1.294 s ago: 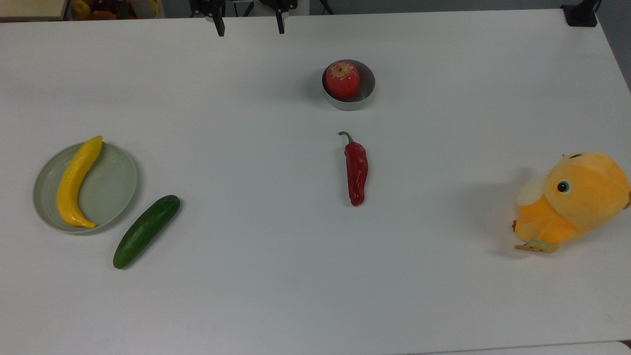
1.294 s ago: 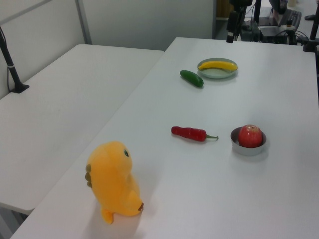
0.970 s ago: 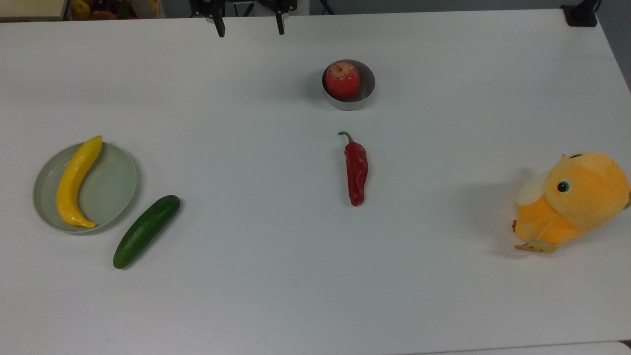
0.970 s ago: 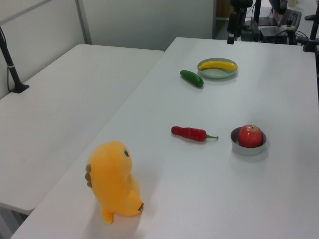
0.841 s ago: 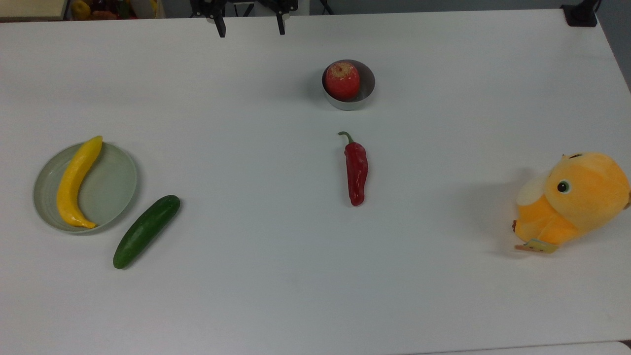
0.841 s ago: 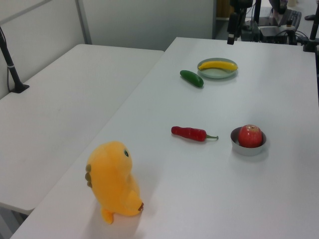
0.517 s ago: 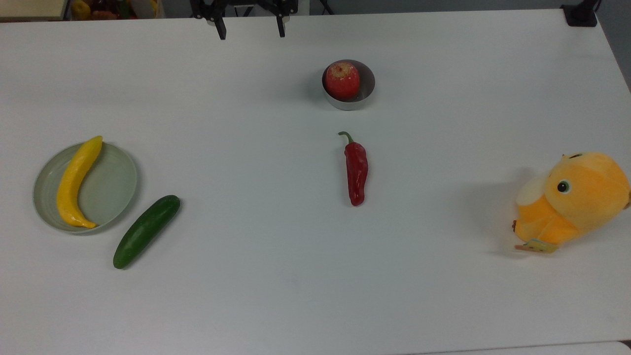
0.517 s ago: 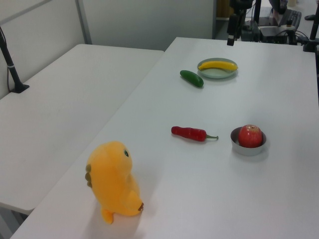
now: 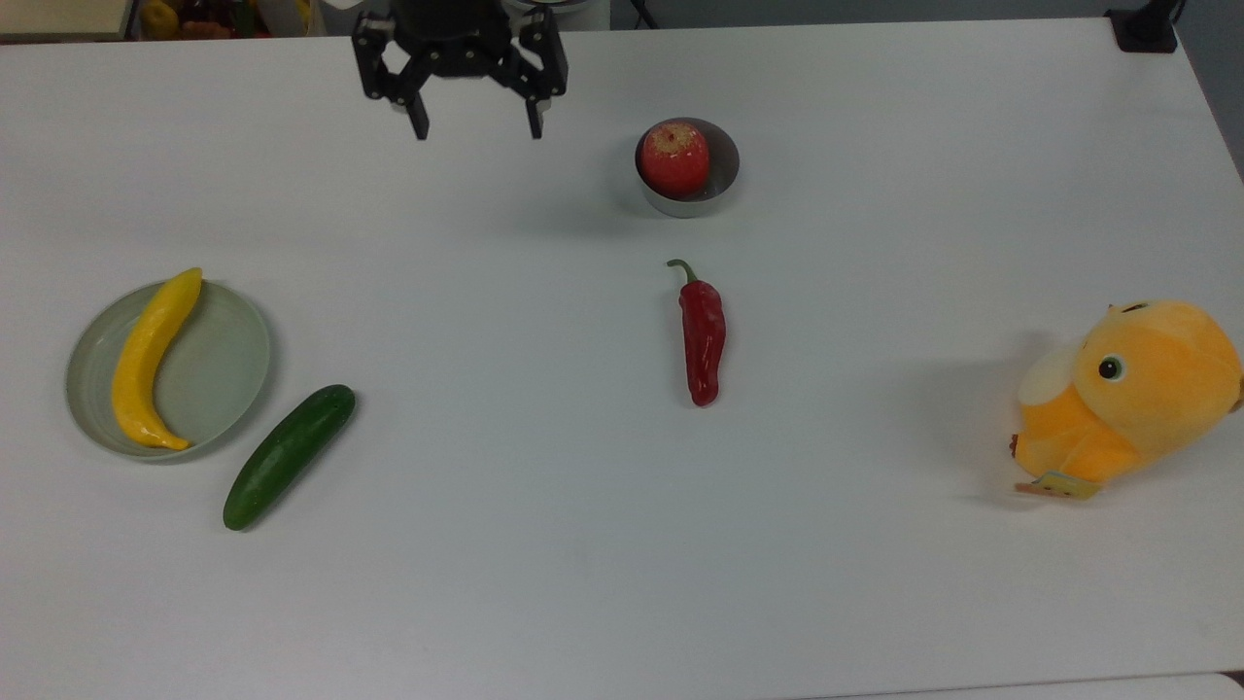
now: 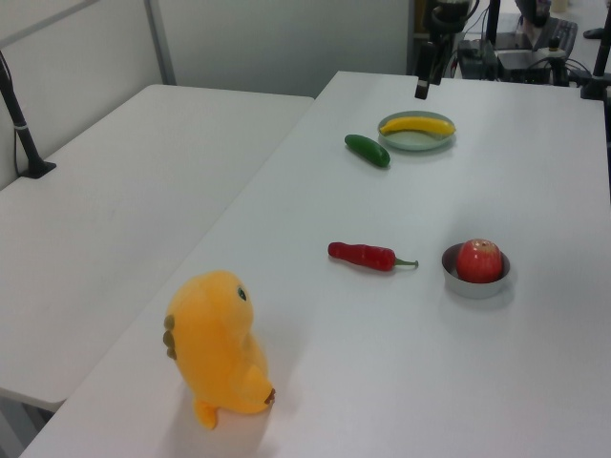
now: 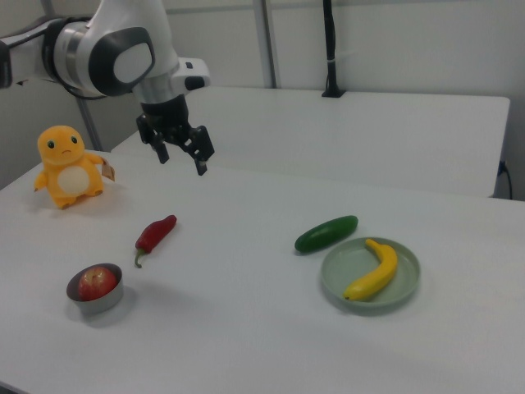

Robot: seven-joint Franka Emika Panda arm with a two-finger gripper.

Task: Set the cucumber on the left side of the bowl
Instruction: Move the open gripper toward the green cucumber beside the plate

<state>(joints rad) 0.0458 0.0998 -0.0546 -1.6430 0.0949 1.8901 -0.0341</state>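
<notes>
Gripper (image 9: 475, 130): has advanced from the table's far edge in the top view, jaws spread wide, carrying nothing.

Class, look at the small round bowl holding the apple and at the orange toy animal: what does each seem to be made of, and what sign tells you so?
Small round grey bowl: probably metal, with a smooth, dully shiny finish; its straight wall shows a pale sheen.
Orange toy animal: seemingly soft plush fabric, matt and fuzzy, with rounded stuffed shapes and a small tag at its base.

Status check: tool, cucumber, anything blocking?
Tool open, empty, raised. Cucumber on table beside plate, untouched. Path to bowl clear.
</notes>
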